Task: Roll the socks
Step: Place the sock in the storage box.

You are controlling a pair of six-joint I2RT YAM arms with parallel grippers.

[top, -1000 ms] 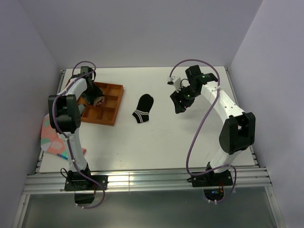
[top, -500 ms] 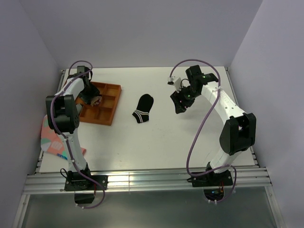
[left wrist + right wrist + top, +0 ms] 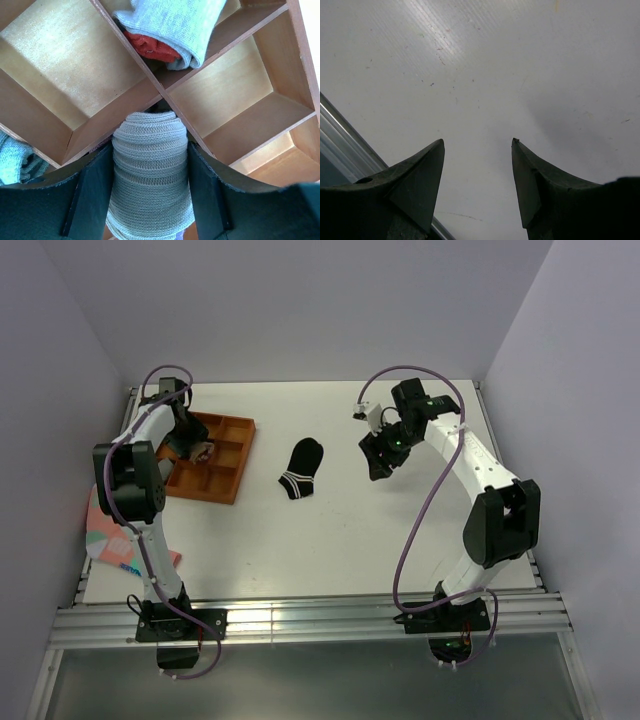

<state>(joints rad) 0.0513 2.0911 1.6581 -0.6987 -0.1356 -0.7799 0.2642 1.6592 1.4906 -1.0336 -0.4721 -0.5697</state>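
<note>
Since a second ago the left pincer (image 3: 150, 147) has shifted left over the tray (image 3: 228, 476), which has slid slightly left with it; the right arm has not stirred. That left pincer is clamped on a rolled sock (image 3: 150, 195) of pale tan knit, a finger (image 3: 92, 195) pressed to each side, and the roll's end sits over a crossing of the tray's dividers. In the cell just beyond lies a white bundle (image 3: 175, 22) with red showing; another pale bundle (image 3: 10, 157) peeks in at the left. Beside the tray, on the surface (image 3: 330, 540), the black sock (image 3: 301, 469) lies flat, untouched. Just to its right the right pincer (image 3: 477, 141) hangs partly open and empty over the bare surface. A large pink patterned cloth overhangs the surface's left edge.
</note>
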